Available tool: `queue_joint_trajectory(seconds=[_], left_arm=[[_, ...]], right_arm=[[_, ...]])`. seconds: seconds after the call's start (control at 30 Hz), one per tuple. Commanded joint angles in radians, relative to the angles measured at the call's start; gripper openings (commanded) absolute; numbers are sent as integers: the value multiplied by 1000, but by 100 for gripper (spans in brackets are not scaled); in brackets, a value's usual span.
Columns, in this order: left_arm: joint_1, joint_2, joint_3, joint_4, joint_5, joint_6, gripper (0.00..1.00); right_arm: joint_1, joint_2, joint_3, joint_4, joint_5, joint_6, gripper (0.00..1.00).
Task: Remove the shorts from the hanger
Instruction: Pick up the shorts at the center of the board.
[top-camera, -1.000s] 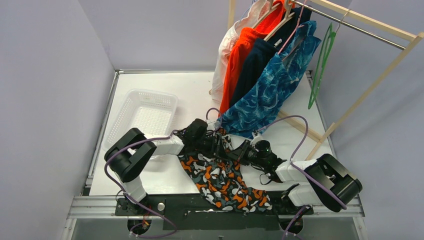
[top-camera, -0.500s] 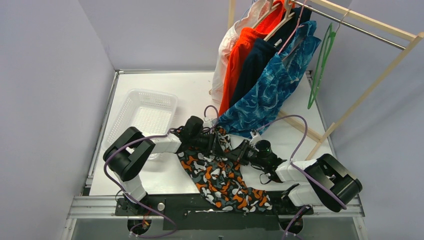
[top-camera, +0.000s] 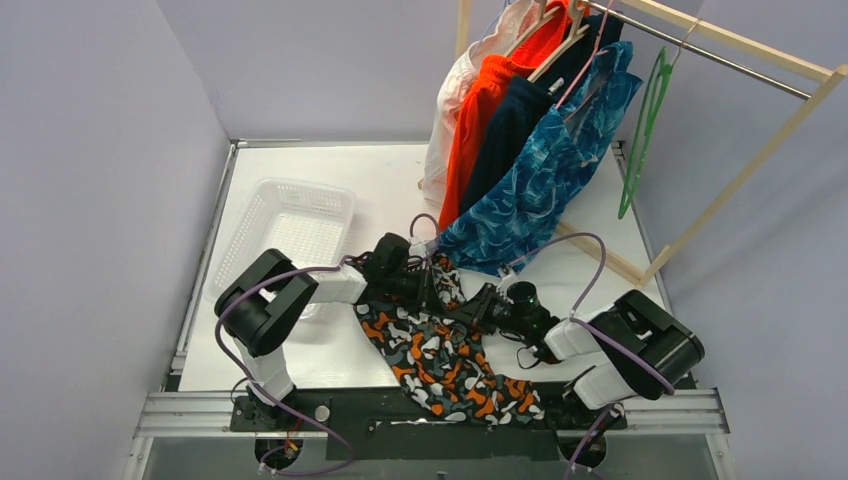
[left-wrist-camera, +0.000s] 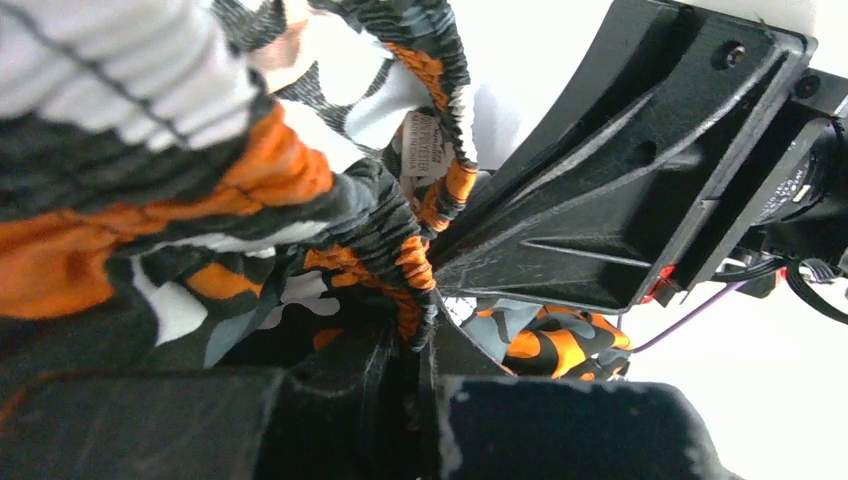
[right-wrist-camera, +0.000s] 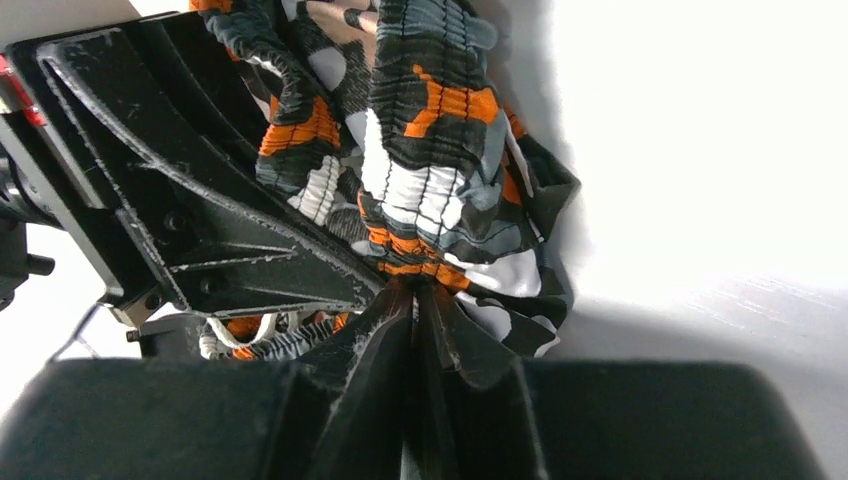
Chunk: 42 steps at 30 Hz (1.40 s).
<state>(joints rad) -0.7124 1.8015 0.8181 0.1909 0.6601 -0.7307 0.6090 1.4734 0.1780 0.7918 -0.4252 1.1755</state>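
Clenching the camouflage shorts (top-camera: 440, 355) between them, both arms' jaws sit beside the white basket (top-camera: 300, 184).

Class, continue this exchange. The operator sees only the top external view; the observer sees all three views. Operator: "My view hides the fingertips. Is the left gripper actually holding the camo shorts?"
Observer: Yes. The left wrist view shows the left gripper shut on a gathered elastic edge of the camo shorts.
Operator: And the right one?
Observer: Its own view shows the right gripper shut on the same bunched edge, close beside the left gripper's finger.
Operator: Which way is the fabric facing?
Observer: A white label shows in the left wrist view, so the inside of the edge faces that camera.
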Motion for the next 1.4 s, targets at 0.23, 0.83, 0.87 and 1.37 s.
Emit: queue_joint_trajectory(seconds=[0.23,0.83,0.87,1.37], left_arm=[[7,-111,34,-184,-188,132,0],[-190,102,437,-608,-613,208,88],[-200,120,446,-624,-639,204,89],[-306,-30,287,-627,-937,151,3]], right_arm=[[2,-482,62,-634,344,-79,27],[-2,-868,177,-1236,642,-89,40],[-2,-868,175,-1237,640,-90,40],[0,-893,158,-1247,649,-73,41]])
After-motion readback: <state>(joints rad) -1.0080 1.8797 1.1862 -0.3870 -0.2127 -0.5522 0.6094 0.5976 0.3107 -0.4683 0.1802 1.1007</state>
